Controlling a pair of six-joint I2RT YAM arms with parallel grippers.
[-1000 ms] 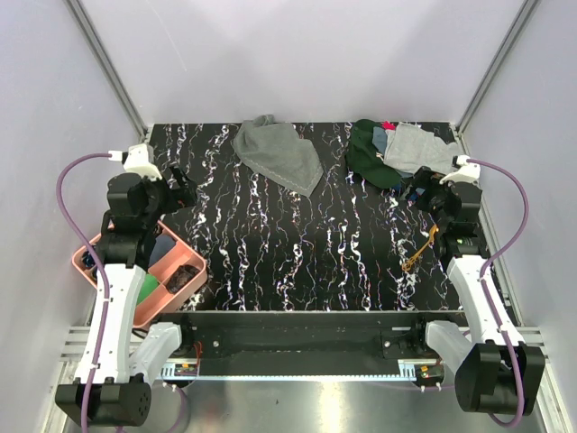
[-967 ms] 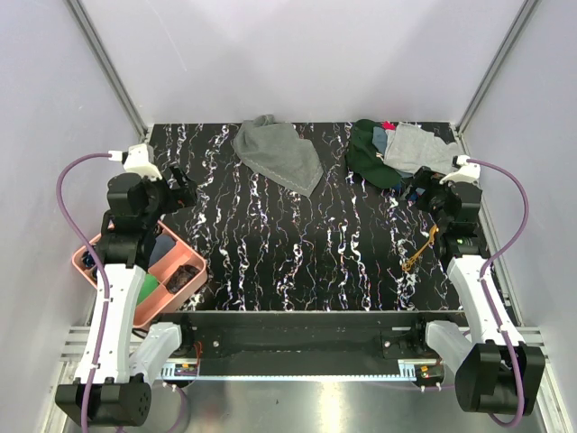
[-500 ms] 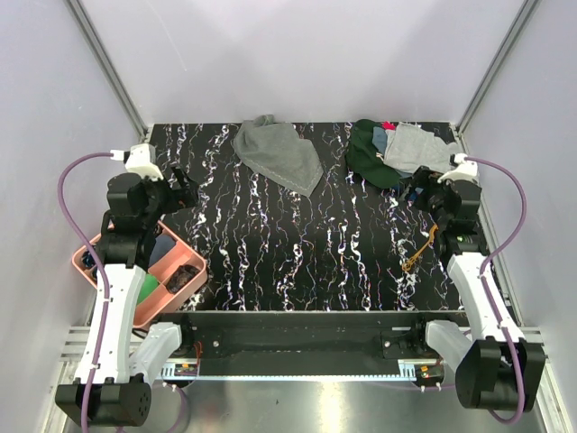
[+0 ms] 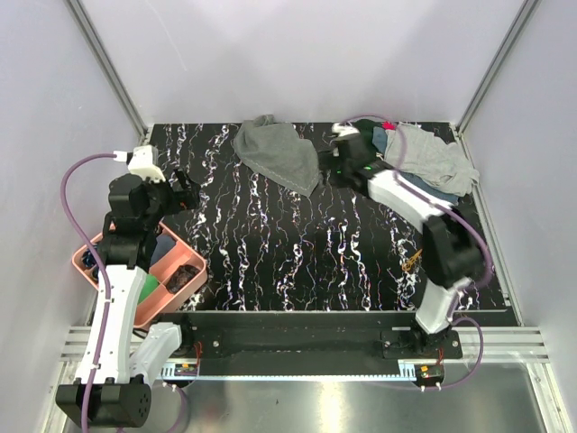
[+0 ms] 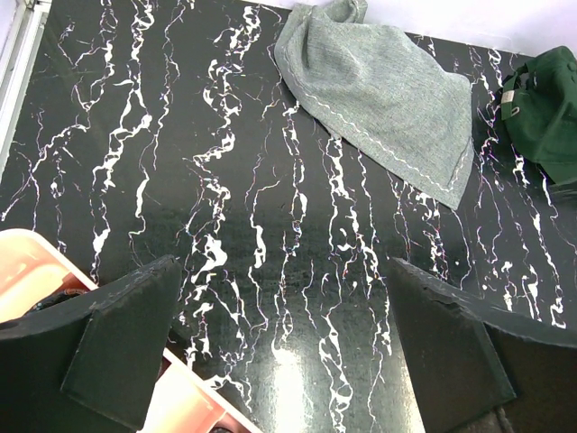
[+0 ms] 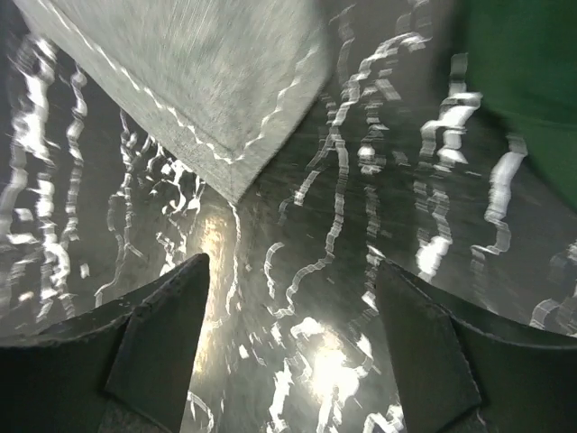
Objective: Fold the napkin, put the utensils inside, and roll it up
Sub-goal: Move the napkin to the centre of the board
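- Where the table (image 4: 288,253) meets its far edge, the napkin (image 4: 278,155) lies in a loose grey bunch, left of centre, unfolded and not flat. One hemmed corner points toward the near side.
- In the right wrist view, that hemmed corner (image 6: 207,90) fills the upper left and its tip lies flat on the marbled surface.
- The utensils (image 4: 412,262) show only as a small gold glint near the right edge of the table, well apart from the napkin. They are mostly hidden behind the right arm, so individual pieces cannot be told.
- The right gripper (image 4: 336,164) is stretched across to the far middle of the table, just beside the napkin's right corner. Its fingers (image 6: 153,352) stand apart over bare table, nothing between them, not touching the cloth.
- The left gripper (image 4: 185,191) hangs over the left side of the table, well apart from the napkin. Its fingers (image 5: 117,352) are spread wide and hold nothing.
- A heap of cloths (image 4: 424,158), green, light grey and blue, sits in the far right corner beyond the right arm. Its green cloth (image 6: 523,90) shows at the upper right of the right wrist view.
- A pink tray (image 4: 180,262) holding dark and green items overhangs the table's near left corner, beneath the left arm.
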